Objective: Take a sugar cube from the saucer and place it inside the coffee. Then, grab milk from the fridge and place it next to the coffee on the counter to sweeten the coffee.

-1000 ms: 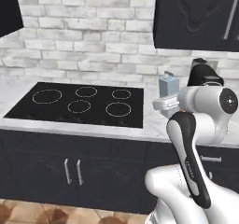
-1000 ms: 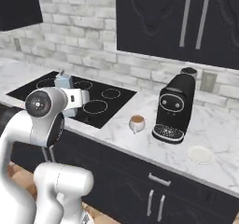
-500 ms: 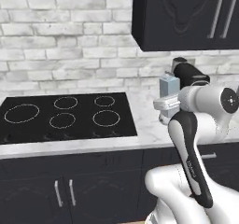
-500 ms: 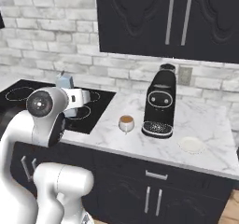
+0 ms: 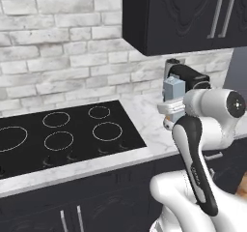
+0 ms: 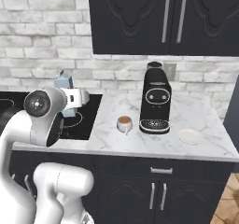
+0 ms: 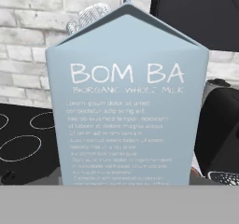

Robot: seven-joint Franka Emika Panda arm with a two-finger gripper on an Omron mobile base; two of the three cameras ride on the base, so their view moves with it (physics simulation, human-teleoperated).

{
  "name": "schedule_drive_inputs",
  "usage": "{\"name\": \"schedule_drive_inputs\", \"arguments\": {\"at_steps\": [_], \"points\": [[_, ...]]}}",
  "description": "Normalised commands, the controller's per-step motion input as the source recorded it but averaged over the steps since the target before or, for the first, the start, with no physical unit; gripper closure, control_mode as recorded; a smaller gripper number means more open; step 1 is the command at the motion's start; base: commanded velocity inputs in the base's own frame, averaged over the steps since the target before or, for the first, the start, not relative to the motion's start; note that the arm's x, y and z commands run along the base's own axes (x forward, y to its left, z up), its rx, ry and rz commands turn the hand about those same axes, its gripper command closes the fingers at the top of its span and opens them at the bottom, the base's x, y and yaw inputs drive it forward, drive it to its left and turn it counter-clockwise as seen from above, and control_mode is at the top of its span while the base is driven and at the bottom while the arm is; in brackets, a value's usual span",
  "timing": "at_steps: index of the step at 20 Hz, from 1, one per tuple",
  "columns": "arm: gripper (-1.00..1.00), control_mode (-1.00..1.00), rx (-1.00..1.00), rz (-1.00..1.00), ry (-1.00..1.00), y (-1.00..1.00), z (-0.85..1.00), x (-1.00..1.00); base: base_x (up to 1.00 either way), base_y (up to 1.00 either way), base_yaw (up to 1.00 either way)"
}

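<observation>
The milk (image 5: 173,88), a pale blue-grey gabled carton, is held upright in the air with my gripper (image 5: 170,108) shut on its lower part. From the right base the milk (image 6: 62,82) and gripper (image 6: 74,98) hang over the hob's right edge, left of the coffee (image 6: 124,123). That white cup of brown liquid stands on the counter (image 6: 140,141). The white saucer (image 6: 190,136) lies right of the coffee machine. Up close the milk (image 7: 126,101) hides my fingertips. The sugar cube and the fridge are out of view.
A tall black coffee machine (image 6: 156,99) stands just right of the cup, against the brick wall. The black hob (image 5: 62,132) lies to the left of the marble. Dark wall cabinets (image 6: 168,17) hang above, and dark drawers sit below the worktop.
Both base views have swung round as the base turned right: hob shifted left, cup and machine came toward the middle. The carton has stayed in the gripper.
</observation>
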Motion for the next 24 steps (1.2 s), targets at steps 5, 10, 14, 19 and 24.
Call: {"name": "schedule_drive_inputs", "arguments": {"at_steps": [5,10,14,19,24], "points": [[1.0,1.0,0.0,0.0,0.0,0.0,0.0,0.0,0.37,0.21,-0.32],[1.0,-1.0,0.0,0.0,0.0,0.0,0.0,0.02,0.1,0.08,-0.04],[1.0,-1.0,0.0,0.01,-0.05,-0.14,-0.13,-0.01,0.0,0.0,0.0],[1.0,-1.0,0.03,0.08,-0.1,-0.63,-0.31,0.0,0.0,0.0,0.0],[1.0,-1.0,0.08,0.12,-0.06,-0.85,-0.43,0.08,0.0,0.0,0.0]]}}
